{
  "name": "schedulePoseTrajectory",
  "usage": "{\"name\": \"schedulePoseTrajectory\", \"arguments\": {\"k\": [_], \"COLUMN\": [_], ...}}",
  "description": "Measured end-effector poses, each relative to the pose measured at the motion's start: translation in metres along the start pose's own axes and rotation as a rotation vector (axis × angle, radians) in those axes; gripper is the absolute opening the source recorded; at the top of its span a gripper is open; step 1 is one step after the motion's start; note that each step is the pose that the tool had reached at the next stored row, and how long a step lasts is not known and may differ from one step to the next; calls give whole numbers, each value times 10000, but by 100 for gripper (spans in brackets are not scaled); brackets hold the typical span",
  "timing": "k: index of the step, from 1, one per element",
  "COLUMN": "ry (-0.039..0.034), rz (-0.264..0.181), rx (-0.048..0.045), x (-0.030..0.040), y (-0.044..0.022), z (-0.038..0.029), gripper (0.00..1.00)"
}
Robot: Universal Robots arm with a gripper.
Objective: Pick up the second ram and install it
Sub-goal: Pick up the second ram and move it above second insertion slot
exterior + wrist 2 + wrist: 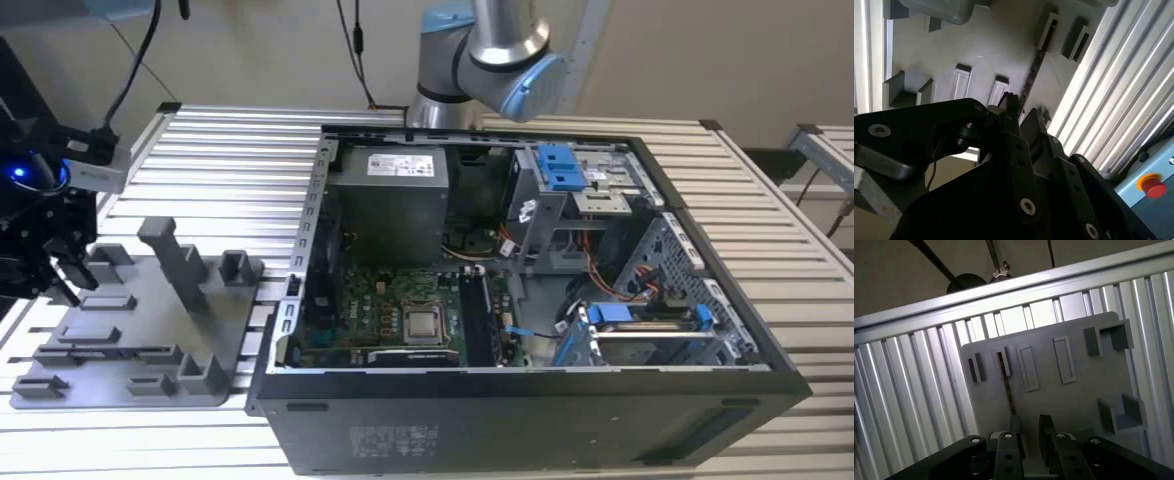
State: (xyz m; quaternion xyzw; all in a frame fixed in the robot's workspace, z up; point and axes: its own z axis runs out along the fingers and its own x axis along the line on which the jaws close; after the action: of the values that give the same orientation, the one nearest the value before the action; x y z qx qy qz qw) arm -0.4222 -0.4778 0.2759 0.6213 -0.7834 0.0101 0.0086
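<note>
No text, number or brand can be read anywhere except "DELL" on the green motherboard inside the case. A white sticker (404, 160) sits on the grey power supply box (387, 205) inside the open computer case (561, 415), well away from the gripper (67, 275) toward the exterior view's right. Its print is too small to make out, and a patch of pale print (394, 440) on the case's dark outer wall, also far from the gripper, is just as unreadable.
</note>
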Motion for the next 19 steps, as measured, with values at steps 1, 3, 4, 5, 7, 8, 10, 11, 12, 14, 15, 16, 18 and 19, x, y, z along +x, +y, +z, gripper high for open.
{"name": "schedulePoseTrajectory", "arguments": {"k": [1, 3, 4, 5, 7, 8, 10, 11, 12, 14, 15, 16, 18, 19], "ry": [0, 0, 0, 0, 1, 0, 0, 0, 0, 1, -1, 0, 0, -1], "rz": [-65, -143, -153, -154, -157, -157, -161, -166, -170, -180, -185, -189, -200, -207], "rx": [2, 3, 3, 3, 3, 4, 4, 4, 4, 3, 5, 4, 5, 5], "x": [0, 0, 0, 0, -1, -2, -2, -3, -3, -4, -4, -4, -5, -5], "y": [0, 0, 0, 0, 0, 0, 1, 1, 1, 1, 1, 2, 2, 3], "z": [17, 51, 68, 85, 116, 130, 156, 170, 183, 212, 228, 243, 274, 291], "gripper": [30, 30, 30, 30, 30, 30, 30, 30, 30, 30, 30, 30, 30, 30]}}
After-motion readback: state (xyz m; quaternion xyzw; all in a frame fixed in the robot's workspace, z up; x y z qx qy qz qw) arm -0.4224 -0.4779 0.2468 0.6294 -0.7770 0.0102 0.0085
